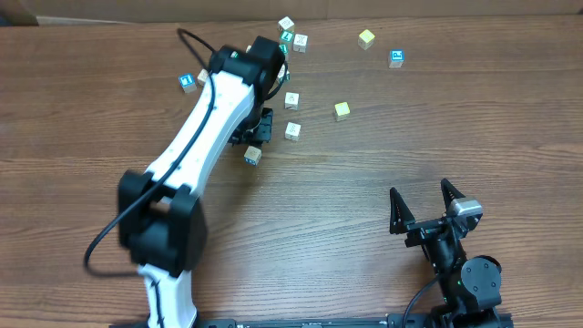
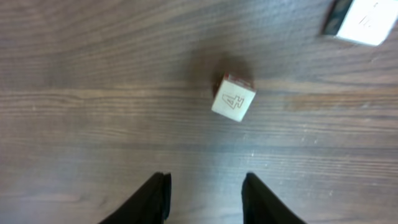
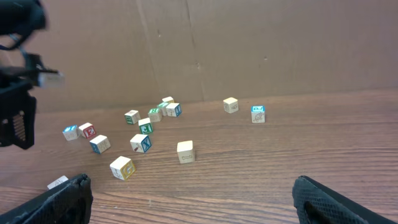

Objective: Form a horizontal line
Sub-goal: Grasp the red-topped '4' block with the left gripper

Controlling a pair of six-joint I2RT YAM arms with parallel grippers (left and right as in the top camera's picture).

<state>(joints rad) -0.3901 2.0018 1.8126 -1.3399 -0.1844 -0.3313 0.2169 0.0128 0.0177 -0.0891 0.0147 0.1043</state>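
No horizontal line shows in these views; the small wooden alphabet cubes lie scattered and apart. One pale cube (image 1: 252, 156) with a reddish "4" (image 2: 234, 98) sits tilted just beyond my left gripper (image 2: 206, 178), which is open with only bare table between its black fingers (image 2: 158, 196). From overhead, the left gripper (image 1: 258, 137) hangs low over the table beside that cube. Other cubes lie near it (image 1: 292, 130) (image 1: 291, 99) (image 1: 342, 110). My right gripper (image 1: 419, 189) stands wide open at the near right (image 3: 189, 179), far from every cube.
Three cubes cluster at the back (image 1: 290, 35). Single cubes lie at the back right (image 1: 366, 38) (image 1: 396, 58), and two at the left (image 1: 187, 81). A white-topped cube sits at the corner of the left wrist view. A cardboard wall (image 3: 205, 43) closes the far edge.
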